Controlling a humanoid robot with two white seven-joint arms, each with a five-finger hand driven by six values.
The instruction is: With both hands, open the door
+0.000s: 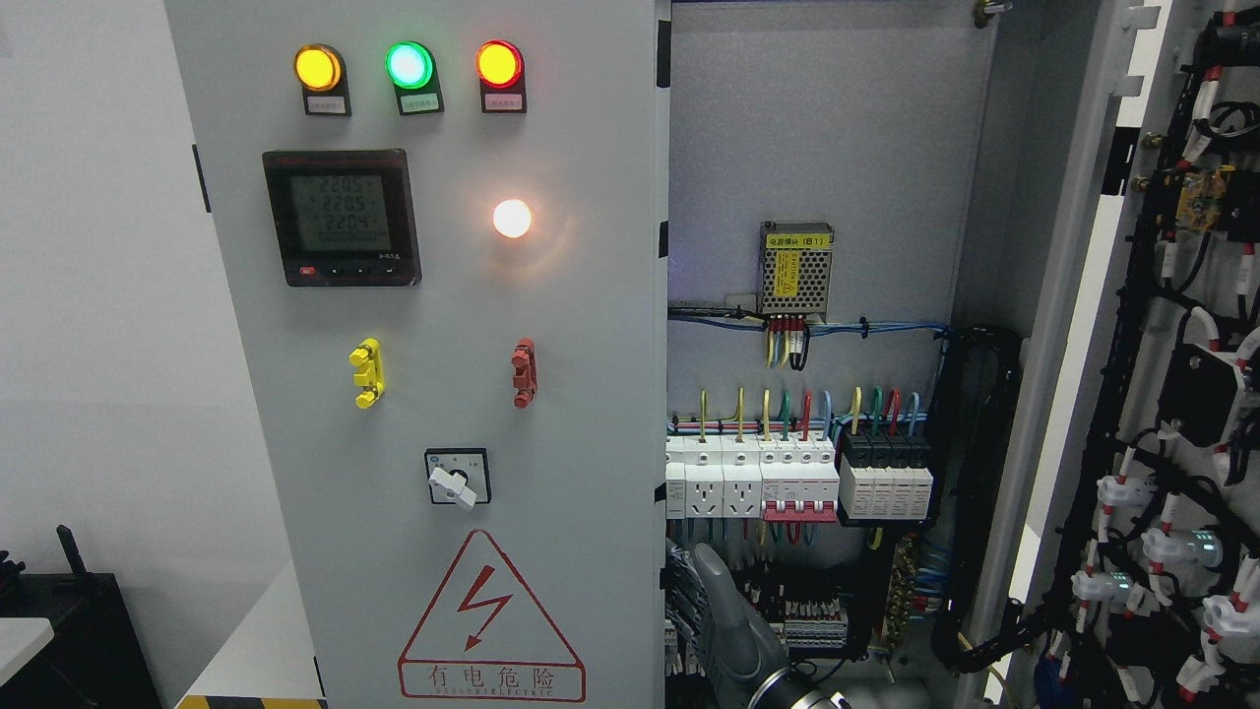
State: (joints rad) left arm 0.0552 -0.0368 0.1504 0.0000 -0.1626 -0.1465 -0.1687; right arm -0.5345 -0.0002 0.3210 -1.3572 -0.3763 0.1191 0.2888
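Note:
The grey cabinet's left door (443, 394) stands shut, carrying four lit lamps, a digital meter (342, 218), a rotary switch (458, 480) and a red shock-warning triangle. The right door (1162, 394) is swung wide open to the right, its wired inner face toward me. Between the two doors the cabinet interior (817, 177) is exposed. My right hand (724, 611) rises from the bottom edge just right of the middle. It sits low in the opening, close to the left door's free edge (660, 443), in front of the terminal blocks. Its grasp is unclear. No left arm shows.
Inside are a row of breakers and sockets (797, 478), a mesh power supply (796, 268) and coloured wires. A thick black cable loom (984, 473) runs down by the hinge side. A black case (69, 630) and a white table corner (20, 640) are at lower left.

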